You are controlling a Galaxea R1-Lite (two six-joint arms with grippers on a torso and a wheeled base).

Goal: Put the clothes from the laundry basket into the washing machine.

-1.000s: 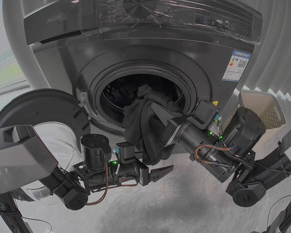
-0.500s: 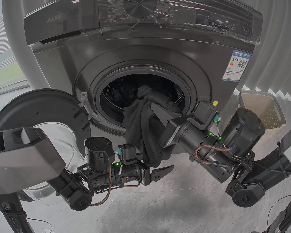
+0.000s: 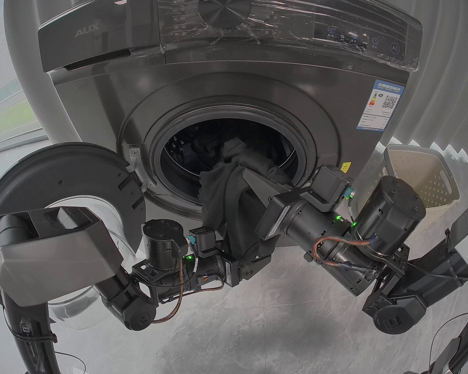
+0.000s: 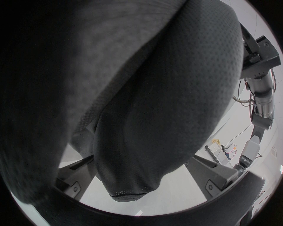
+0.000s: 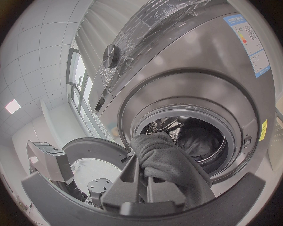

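Standing front and centre, the grey front-loading washing machine [image 3: 234,92] has its round door [image 3: 73,175] swung wide open toward the robot's left, leaving the drum mouth [image 3: 195,146] exposed. A pale perforated laundry basket [image 3: 429,175] sits on the floor beside the machine, on the robot's right. A dark garment [image 3: 229,204] lies half in and half out of the drum: its upper part is bunched over the lower rim of the opening, while the rest hangs down the machine's front toward the tiled floor [image 3: 273,321]. Deeper in the drum, the right wrist view shows more dark clothes [image 5: 200,144] already lying inside. The right gripper [image 3: 253,180] is at the drum's lower rim with the garment [image 5: 168,159] heaped over its fingers [image 5: 129,176]; the pinch itself is buried under cloth, but the jaws appear to be clamped on the fabric. The left gripper [image 3: 256,265] is lower down, at the hanging end of the garment, with its jaws spread apart. In the left wrist view the cloth [image 4: 165,103] hangs down between the two fingers [image 4: 213,176], apparently held by neither. A blue-bordered label [image 3: 380,104] is stuck on the machine's front at the robot's upper right, and a round dial [image 3: 224,9] sits on the film-wrapped control panel above the drum.
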